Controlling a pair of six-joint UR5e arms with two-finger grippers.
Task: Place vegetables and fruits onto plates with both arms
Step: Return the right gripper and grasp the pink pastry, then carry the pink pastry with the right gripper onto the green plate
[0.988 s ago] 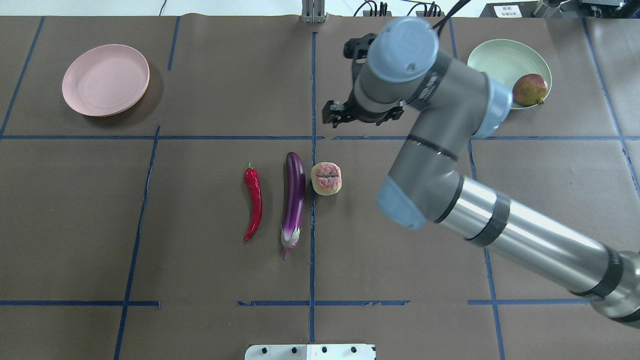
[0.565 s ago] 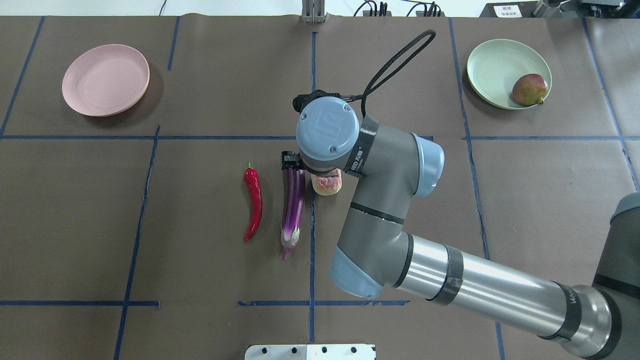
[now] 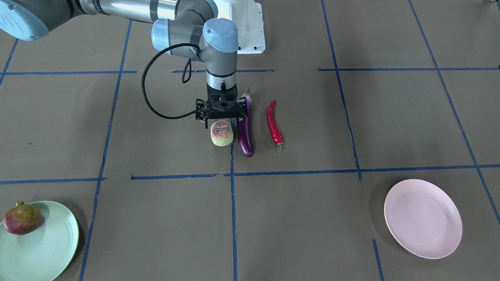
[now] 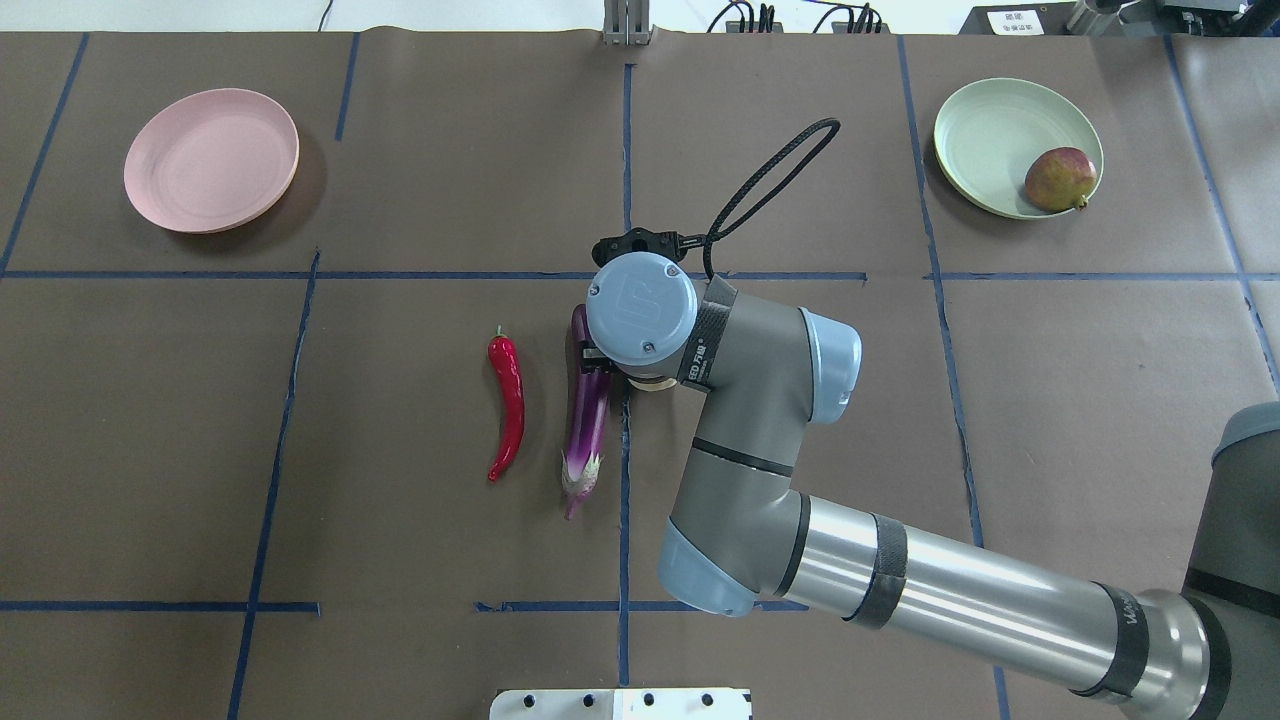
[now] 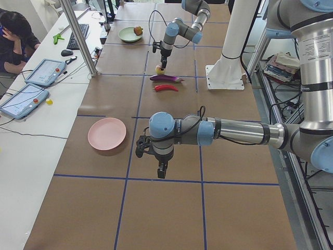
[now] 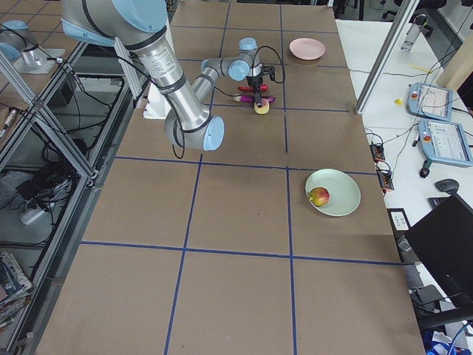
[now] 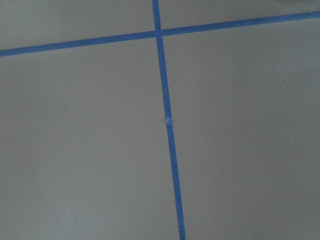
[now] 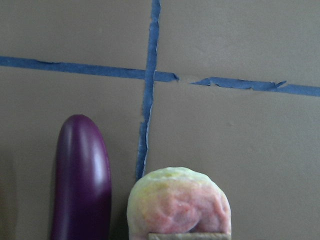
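Right gripper (image 3: 221,119), jaws spread, hangs directly above the peach (image 3: 222,134), which lies just beside the eggplant (image 3: 246,136); left gripper (image 5: 162,171), well apart from the peach, open or closed unclear

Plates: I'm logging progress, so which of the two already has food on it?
The pale green plate, with the pomegranate at its rim; the pink plate holds nothing.

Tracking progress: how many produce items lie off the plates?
3, side by side mid-table: curved red chili pepper, long purple eggplant, pale pink-yellow peach-like fruit below the right gripper.
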